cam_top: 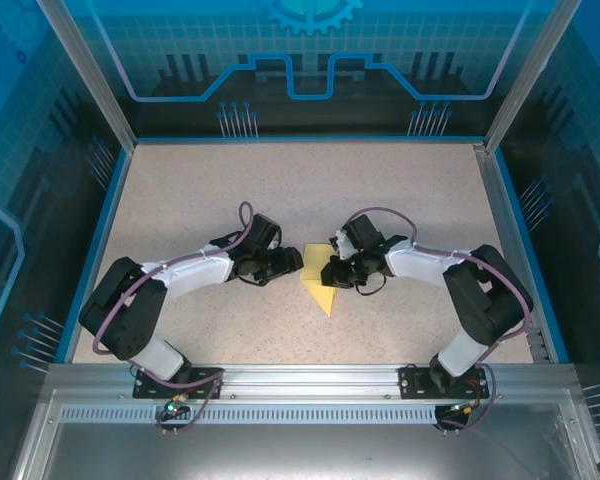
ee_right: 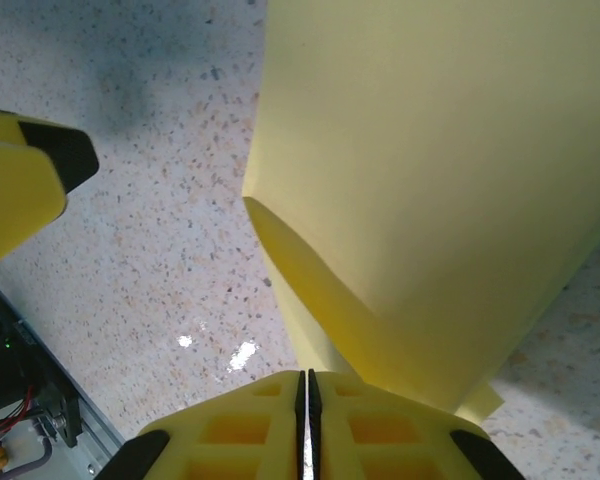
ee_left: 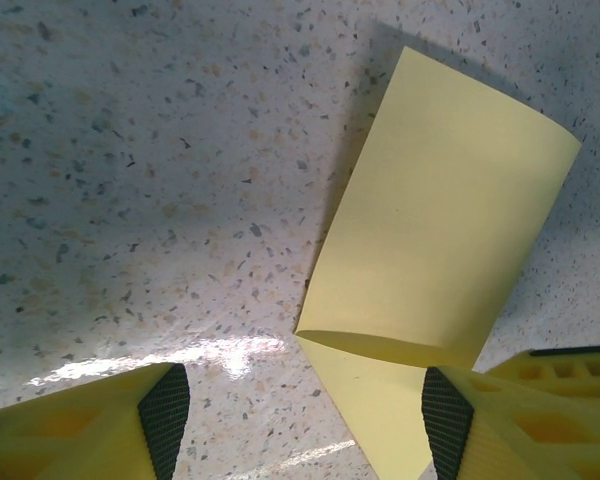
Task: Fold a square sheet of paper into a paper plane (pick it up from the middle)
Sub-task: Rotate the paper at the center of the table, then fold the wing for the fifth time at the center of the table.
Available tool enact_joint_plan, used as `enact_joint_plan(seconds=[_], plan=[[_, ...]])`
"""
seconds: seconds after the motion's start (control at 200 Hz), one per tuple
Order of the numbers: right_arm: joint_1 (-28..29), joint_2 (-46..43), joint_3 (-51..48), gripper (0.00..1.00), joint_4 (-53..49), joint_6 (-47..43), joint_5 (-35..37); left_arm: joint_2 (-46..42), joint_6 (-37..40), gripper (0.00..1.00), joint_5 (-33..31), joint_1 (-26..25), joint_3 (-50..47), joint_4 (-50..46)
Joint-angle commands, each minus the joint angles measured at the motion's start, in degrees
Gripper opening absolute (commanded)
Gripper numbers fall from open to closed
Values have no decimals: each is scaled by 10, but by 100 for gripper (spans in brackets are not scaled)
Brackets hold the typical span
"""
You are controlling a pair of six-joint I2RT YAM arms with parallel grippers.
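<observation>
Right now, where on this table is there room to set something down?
Free: far half of the table, up to the back rail; near strip between the arms. Crowded: the middle, left gripper and right gripper flanking the paper.

Top external: high, behind the arm bases (cam_top: 177,382), looking down over the tabletop (cam_top: 280,190); left wrist: low, close, facing past the left hand (ee_left: 305,415); right wrist: nearer still, past the right hand (ee_right: 308,395); all three share the sheet of paper (cam_top: 320,290) between both hands.
</observation>
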Motion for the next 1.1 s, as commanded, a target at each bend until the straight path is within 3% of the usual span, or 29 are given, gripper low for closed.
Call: enact_joint_plan(seconds=[0.0,0.68,1.09], plan=[[-16,14,-10,12,7,-9,-7,13,-4,66,27,-4,21,3],[-55,57,-75,11,81,-1,-29,75,-11,65,50,-24,66,-17],[-61,64,-85,10,87,-3,-29,111,-32,56,70,-38,79,4]])
